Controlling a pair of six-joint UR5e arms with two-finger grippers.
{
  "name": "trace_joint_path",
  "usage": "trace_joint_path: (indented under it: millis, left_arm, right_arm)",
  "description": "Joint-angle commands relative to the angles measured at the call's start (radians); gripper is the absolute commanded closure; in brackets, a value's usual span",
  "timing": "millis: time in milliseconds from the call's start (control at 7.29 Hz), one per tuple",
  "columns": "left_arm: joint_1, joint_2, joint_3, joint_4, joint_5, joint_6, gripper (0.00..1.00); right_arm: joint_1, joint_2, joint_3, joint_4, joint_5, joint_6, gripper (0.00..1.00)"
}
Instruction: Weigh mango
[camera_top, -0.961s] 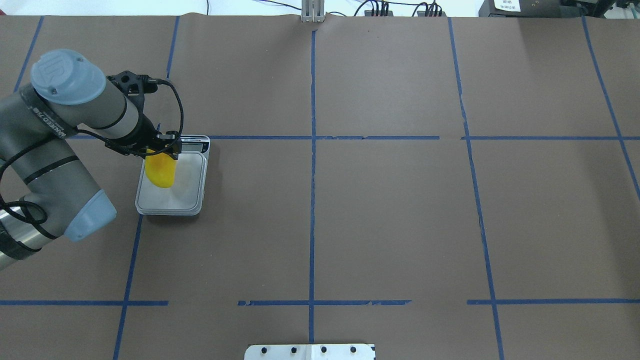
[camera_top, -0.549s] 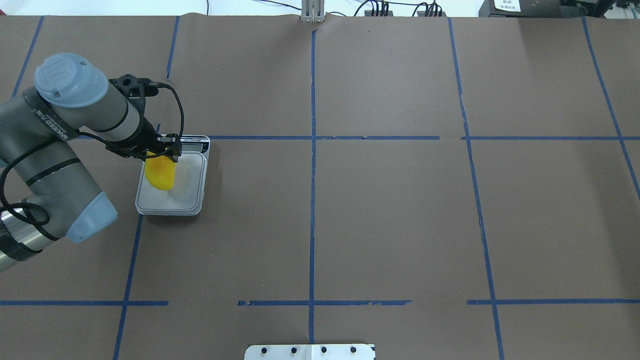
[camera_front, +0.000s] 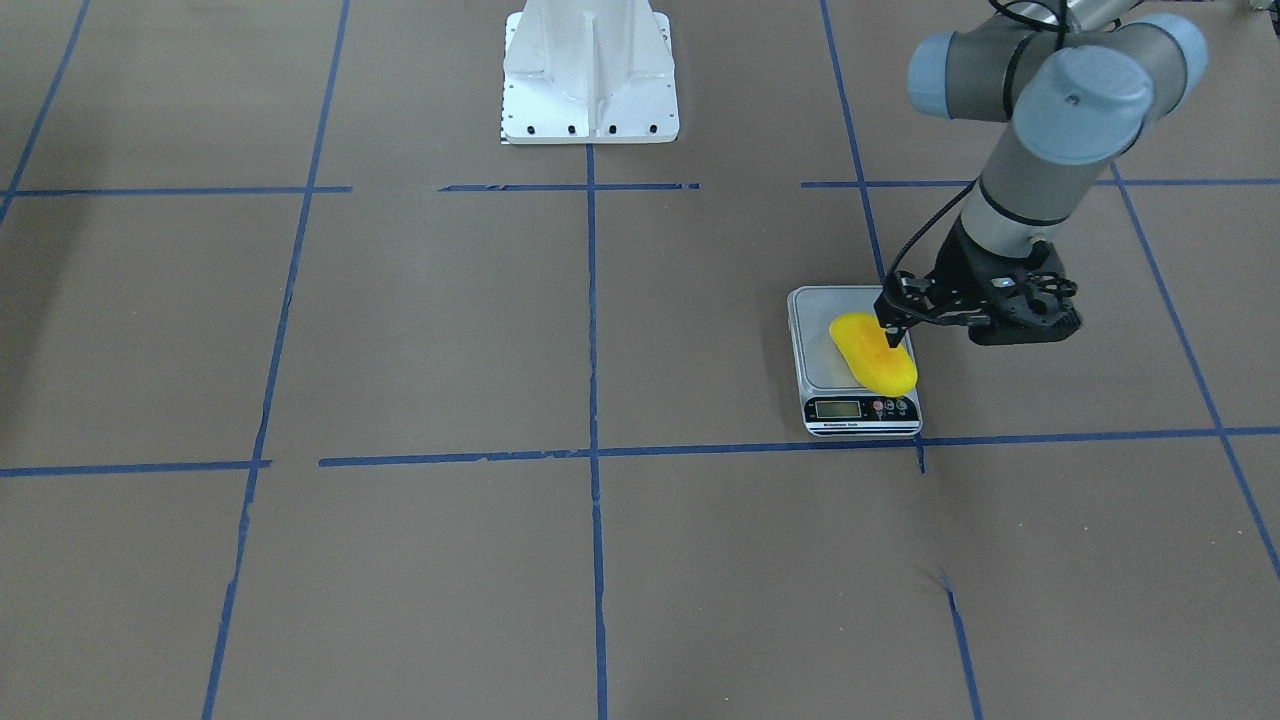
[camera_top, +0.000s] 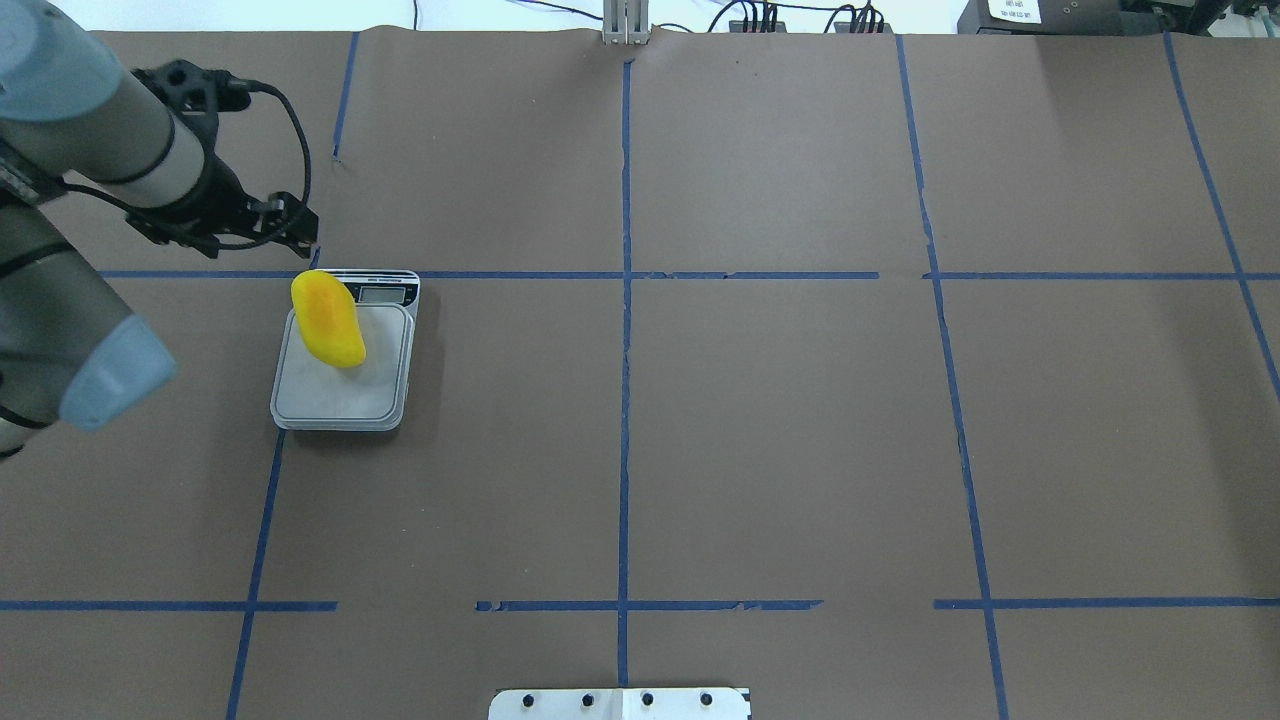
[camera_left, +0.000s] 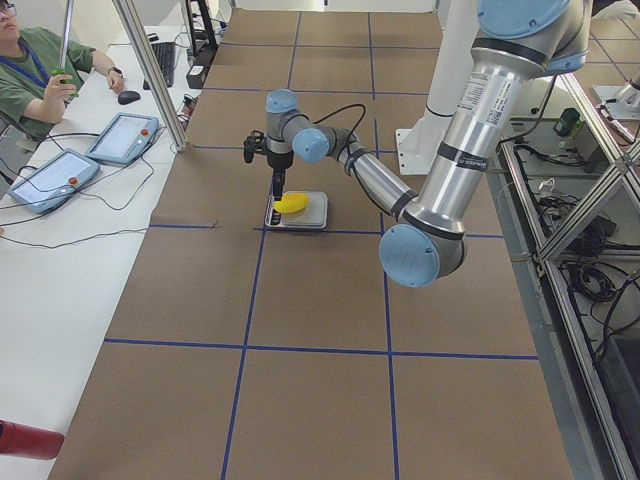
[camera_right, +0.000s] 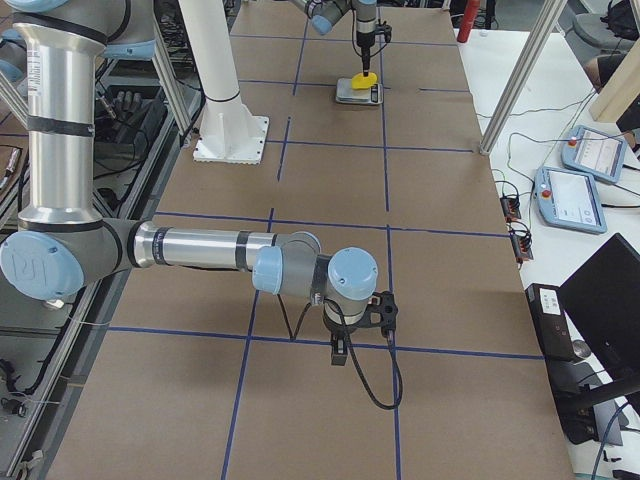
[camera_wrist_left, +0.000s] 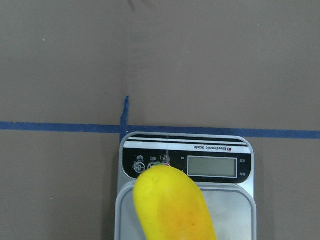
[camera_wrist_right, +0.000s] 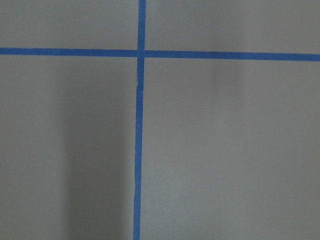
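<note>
Yellow mango lies loose on the scale, its weight wholly on the platform (one end overhangs the buttons). Left gripper hovers just above, touching nothing, fingers parted and empty. It is clear, I judge, so it adds no load. Display shows no digits I can read, and the wrist view cuts off the mango's near end. Right gripper hangs well apart over bare paper; its opening cannot be told.
</note>
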Motion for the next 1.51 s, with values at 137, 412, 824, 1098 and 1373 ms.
trace_joint_path:
  millis: [137,412,824,1098,1373]
  left_arm:
    - [-0.275,0.054,0.044,0.052,-0.123,0.382,0.0]
    - [-0.452,0.178,0.17,0.042,-0.294,0.635,0.0]
    - [-0.586,0.226,0.363,0.048,-0.328,0.871,0.0]
    - [-0.597,0.272,0.361,0.04,-0.328,0.873,0.0]
    - [-0.597,0.275,0.358,0.045,-0.328,0.873,0.0]
  right_arm:
    - [0.0,0.0,0.0,-0.001,0.0,0.002,0.0]
    - [0.0,0.0,0.0,-0.001,0.0,0.0,0.0]
    - [0.0,0.0,0.0,-0.001,0.0,0.0,0.0]
    - [0.0,-0.002,0.0,-0.001,0.0,0.0,0.0]
    - [0.0,0.0,0.0,-0.001,0.0,0.0,0.0]
